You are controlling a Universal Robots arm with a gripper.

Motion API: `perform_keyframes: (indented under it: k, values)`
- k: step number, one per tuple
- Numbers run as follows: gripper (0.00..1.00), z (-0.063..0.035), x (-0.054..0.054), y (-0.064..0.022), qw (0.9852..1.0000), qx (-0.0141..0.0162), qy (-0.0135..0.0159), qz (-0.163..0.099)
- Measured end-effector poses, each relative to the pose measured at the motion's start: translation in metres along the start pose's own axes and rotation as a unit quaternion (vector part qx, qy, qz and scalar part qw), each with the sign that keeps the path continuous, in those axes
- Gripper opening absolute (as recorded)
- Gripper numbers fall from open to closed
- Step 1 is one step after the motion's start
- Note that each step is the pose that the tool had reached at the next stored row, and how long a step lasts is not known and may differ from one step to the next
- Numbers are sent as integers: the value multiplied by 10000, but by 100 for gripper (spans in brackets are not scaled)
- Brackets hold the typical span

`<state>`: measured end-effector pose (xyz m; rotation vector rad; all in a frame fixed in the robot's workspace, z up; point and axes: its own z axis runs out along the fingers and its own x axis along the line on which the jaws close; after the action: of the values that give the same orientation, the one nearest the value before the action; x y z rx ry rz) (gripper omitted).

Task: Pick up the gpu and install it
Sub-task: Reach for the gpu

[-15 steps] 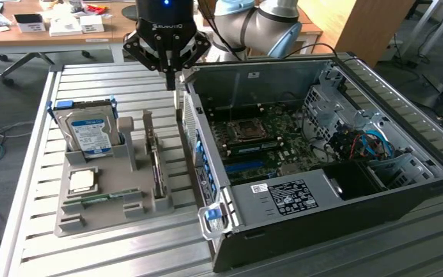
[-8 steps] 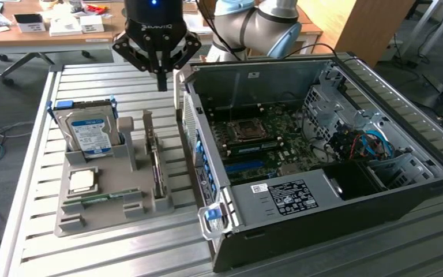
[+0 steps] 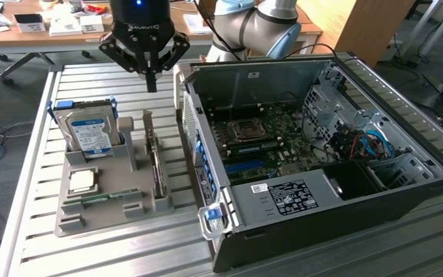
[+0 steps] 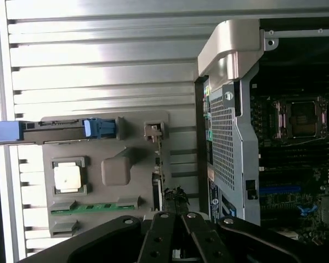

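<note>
The gripper [image 3: 151, 85] is seen with its fingers brought together and nothing held between them, poised above the slatted table [image 3: 90, 254] beside the open computer case [image 3: 322, 231]. The gpu [image 3: 157, 167] is stood on edge in a slot of the grey holder tray [image 3: 102, 216], between the hard drive [image 3: 89, 133] and the case, apart from the gripper.

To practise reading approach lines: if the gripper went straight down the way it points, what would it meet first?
Probably the gpu, standing on edge in the grey holder below the shut gripper. Depth is unclear, so it might instead land on the holder beside the card.
</note>
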<state>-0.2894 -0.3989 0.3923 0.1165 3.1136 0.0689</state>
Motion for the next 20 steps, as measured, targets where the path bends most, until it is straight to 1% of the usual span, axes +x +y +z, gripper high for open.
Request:
perform_keyframes:
  k: [5,11,20]
  values:
    - [11,1,69,-5,10000,0,0,0]
    - [11,1,75,-11,10000,0,1,0]
    - [11,-1,85,-111,10000,0,0,0]
